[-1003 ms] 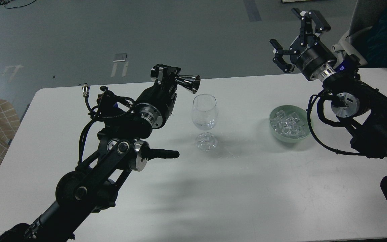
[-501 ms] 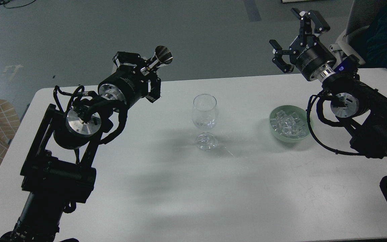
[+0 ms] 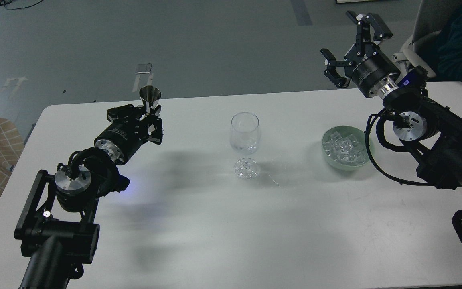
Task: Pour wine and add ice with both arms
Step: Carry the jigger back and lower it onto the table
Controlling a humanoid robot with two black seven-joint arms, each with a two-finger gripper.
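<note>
Table (image 3: 223,224): a white tabletop with a grey floor behind it.
Wine glass (image 3: 245,138): clear and stemmed, upright at the middle of the table; it looks empty or nearly so.
Ice (image 3: 344,149): a heap of clear cubes in a pale green bowl (image 3: 365,158), right of the glass and apart from it.
Left gripper (image 3: 146,118): closed on a small metal measuring cup (image 3: 150,96), held upright, well left of the glass.
Right gripper (image 3: 349,50): fingers spread wide and holding nothing, raised above and behind the bowl.
Risk: judged from here, the glass is tall on a narrow foot, so an arm brushing it could tip it; glossy cubes could slip from the fingers and skid over the table.
</note>
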